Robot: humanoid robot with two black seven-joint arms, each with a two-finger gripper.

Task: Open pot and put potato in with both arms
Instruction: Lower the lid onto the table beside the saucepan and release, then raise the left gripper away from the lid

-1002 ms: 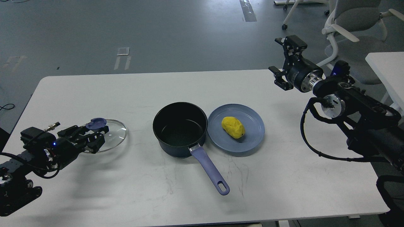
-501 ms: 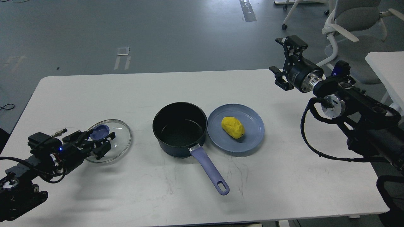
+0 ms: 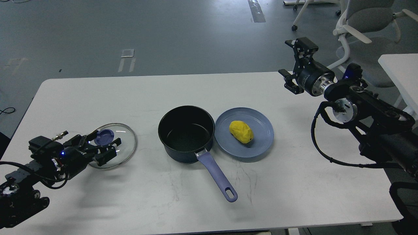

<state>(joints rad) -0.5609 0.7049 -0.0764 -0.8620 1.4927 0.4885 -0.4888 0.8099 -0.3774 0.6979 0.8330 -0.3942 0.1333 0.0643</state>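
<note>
Nearest the camera, at the lower left of the frame, the black left arm reaches in over the white rectangular table (image 3: pixel 98 199). Its left gripper (image 3: pixel 105 145) sits low over the round clear glass lid with a blue knob (image 3: pixel 125 143), fingers spread on either side of the knob (image 3: pixel 104 136) with a visible gap, gripping nothing. The lid lies flat on the table, left of centre.

At the lower middle, the long lavender-blue handle (image 3: pixel 217 176) of the pot points toward the bottom edge, ending in a loop with a hanging hole. It joins the dark, round, non-stick saucepan (image 3: pixel 186 133), which stands upright and uncovered in the centre of the frame, its inside bare.

Just right of the saucepan, and touching or almost touching its wall, is the round grey-blue plate (image 3: pixel 261 137). The lumpy yellow potato (image 3: pixel 241 131) lies on the middle of this plate, outside the pot.

Farther back, at the upper right, the black right arm comes in from the right edge, its silver wrist joint and looping black cable in view. Its right gripper (image 3: pixel 292 60) hangs high above the table's far right corner, well apart from plate and pot; its two fingers stand wide apart and hold nothing.

Beyond the table lie the grey floor (image 3: pixel 163 32), a white-framed office chair (image 3: pixel 365 19) at the upper right corner, and the edge of a second white table (image 3: pixel 400 70).
</note>
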